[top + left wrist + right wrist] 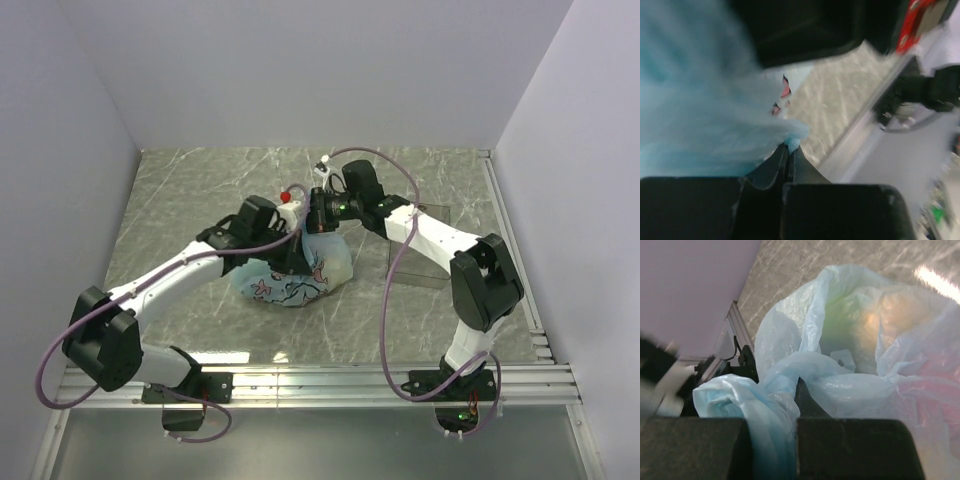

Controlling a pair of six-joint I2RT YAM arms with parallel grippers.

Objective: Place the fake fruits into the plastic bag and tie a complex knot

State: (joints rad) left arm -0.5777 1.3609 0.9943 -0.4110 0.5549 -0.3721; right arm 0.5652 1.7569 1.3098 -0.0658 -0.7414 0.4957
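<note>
Left pincer [788,150]: pressed together; we see bag [705,100] film drawn to its tips and pinched there.
Right pincer [785,402]: clamped on a twisted strand of the bag's neck.
Bag: its body lies just beyond and below both pincers, on the table [190,200].
Fruits [890,315]: inside the bag, ahead of the right pincer; we make out green, yellow-orange and reddish shapes through the film.

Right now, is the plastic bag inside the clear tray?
No, the plastic bag lies on the table beside the clear tray, not in it.
</note>
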